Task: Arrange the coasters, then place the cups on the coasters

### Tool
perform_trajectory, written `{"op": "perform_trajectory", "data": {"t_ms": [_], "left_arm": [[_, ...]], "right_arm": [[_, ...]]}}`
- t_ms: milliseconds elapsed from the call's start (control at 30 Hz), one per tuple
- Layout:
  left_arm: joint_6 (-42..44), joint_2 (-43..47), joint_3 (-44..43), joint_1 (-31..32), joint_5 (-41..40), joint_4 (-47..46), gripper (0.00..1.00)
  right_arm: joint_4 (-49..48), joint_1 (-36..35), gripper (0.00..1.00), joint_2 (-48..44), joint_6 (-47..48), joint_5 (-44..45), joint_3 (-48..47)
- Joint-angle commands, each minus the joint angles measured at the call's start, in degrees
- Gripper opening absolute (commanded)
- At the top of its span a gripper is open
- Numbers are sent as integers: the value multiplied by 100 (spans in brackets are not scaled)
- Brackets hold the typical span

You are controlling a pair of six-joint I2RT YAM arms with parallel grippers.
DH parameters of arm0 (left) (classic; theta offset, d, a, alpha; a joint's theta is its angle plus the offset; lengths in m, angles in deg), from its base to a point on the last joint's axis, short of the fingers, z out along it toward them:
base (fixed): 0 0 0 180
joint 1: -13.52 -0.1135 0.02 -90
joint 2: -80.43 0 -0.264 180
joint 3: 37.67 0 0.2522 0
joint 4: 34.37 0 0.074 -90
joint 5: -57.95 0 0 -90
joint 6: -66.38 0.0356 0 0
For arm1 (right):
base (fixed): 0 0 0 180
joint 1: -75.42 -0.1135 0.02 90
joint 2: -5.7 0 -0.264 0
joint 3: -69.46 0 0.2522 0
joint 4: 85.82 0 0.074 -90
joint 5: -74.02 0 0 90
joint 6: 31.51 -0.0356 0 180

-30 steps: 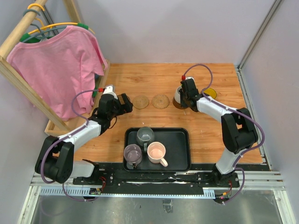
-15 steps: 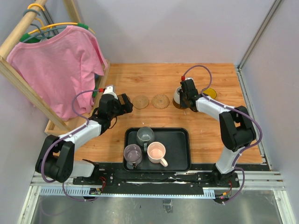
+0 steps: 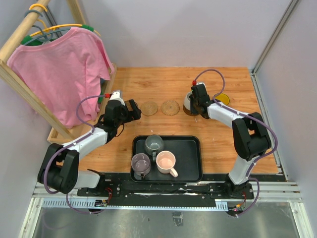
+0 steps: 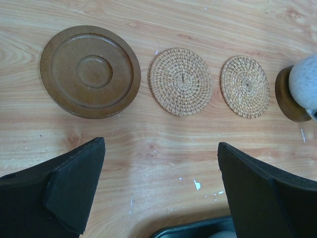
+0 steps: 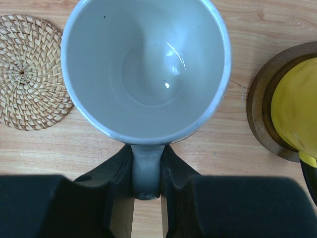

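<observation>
In the top view, the right arm covers most of the off-white cup (image 3: 187, 102) and the yellow cup (image 3: 224, 97). The right wrist view cuts the yellow cup off at the frame edge, seated on a brown coaster (image 5: 258, 101). You cannot tell whether the off-white cup's base is fully down on its own dark coaster (image 4: 285, 97). The left gripper (image 3: 132, 108) hides the bare brown coaster (image 4: 90, 71) from above, so refer to the left wrist view.

The black tray (image 3: 190, 158) holds three cups: the grey-blue cup (image 3: 154, 144), the mauve cup (image 3: 140, 163) and the pale pink cup (image 3: 165, 160). Beyond the tray's far edge lie the first woven coaster (image 3: 149, 108) and the second woven coaster (image 3: 170, 107), both uncovered.

The left gripper's jaws stand wide apart, holding nothing, beyond the tray's far left corner. The right gripper (image 5: 146, 166) is clamped on the off-white cup's handle, beyond the tray's far right corner.
</observation>
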Motion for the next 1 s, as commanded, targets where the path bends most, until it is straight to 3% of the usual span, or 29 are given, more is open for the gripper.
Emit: {"op": "perform_trajectory", "data": {"t_ms": [0, 367, 467, 567, 700, 967], "left_arm": [[34, -19, -129, -42, 22, -190, 100], [2, -2, -94, -42, 64, -214, 100], [2, 15, -95, -43, 64, -214, 100], [-4, 24, -82, -41, 64, -205, 100], [-5, 33, -81, -46, 64, -194, 100], [-15, 42, -79, -42, 90, -181, 100]], "right_arm": [[17, 118, 2, -206, -93, 189, -22], [79, 118, 3, -310, -125, 308, 43], [116, 114, 12, -254, -112, 258, 21], [136, 114, 29, -208, -119, 212, -1], [178, 103, 44, -193, -135, 172, -9], [281, 63, 56, -325, -170, 174, 84]]}}
